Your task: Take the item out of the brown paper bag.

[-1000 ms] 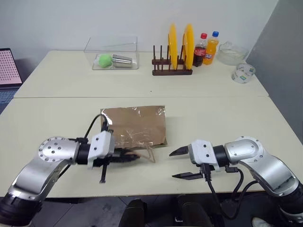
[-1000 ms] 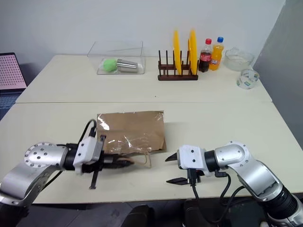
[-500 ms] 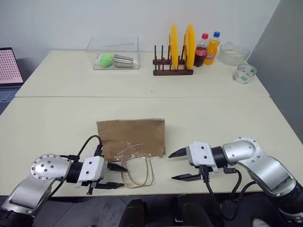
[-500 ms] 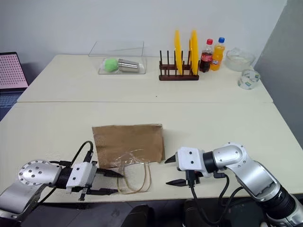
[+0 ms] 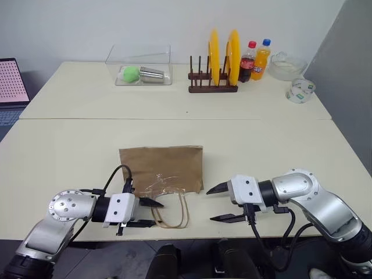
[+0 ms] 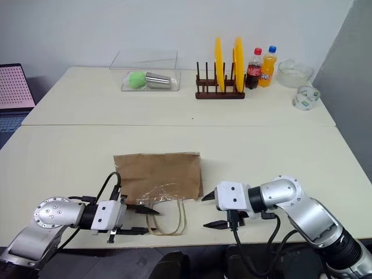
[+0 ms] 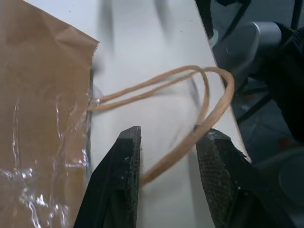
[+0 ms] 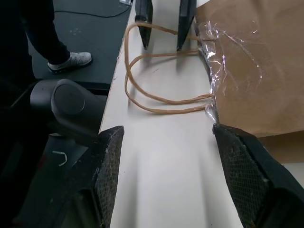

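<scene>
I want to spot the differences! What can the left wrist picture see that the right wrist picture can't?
Left wrist view alone: the left gripper close up, open, one cord handle running between its fingers. Right wrist view alone: the part-open right gripper and a person's shoe on the floor. Both share the brown paper bag, its crinkly clear plastic, the looped handles and the pale table.
</scene>
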